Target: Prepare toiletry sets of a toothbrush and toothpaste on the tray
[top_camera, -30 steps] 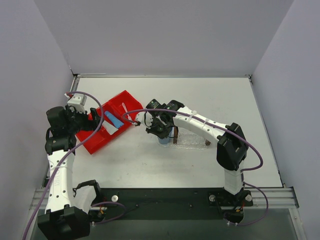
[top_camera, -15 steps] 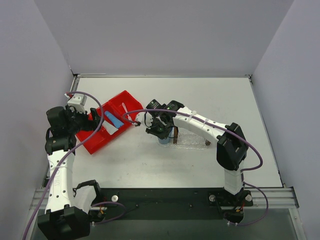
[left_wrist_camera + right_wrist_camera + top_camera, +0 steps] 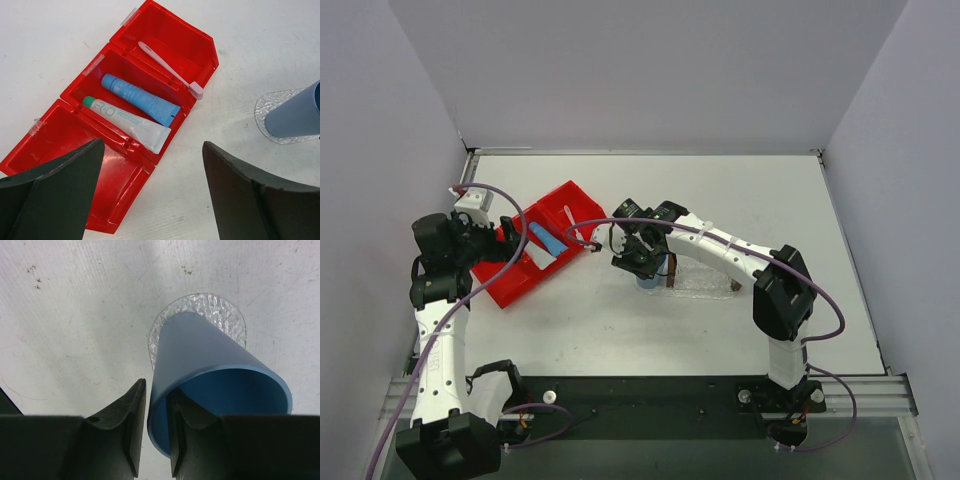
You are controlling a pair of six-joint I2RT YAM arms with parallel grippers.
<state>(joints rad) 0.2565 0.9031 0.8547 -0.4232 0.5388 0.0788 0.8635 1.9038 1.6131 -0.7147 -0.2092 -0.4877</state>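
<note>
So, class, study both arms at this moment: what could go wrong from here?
1. The right gripper straddles the rim of the blue cup, one finger inside; pulling away crookedly could tip it off its clear mat.
2. The blue toothpaste and white toothpaste lie side by side in the red bin; the open left gripper might snag both.

Occlusions and cut-offs
Left wrist view: blue cup (image 3: 295, 117) cut by right edge; overhead: tray (image 3: 705, 280) partly hidden under right arm (image 3: 720, 248).
</note>
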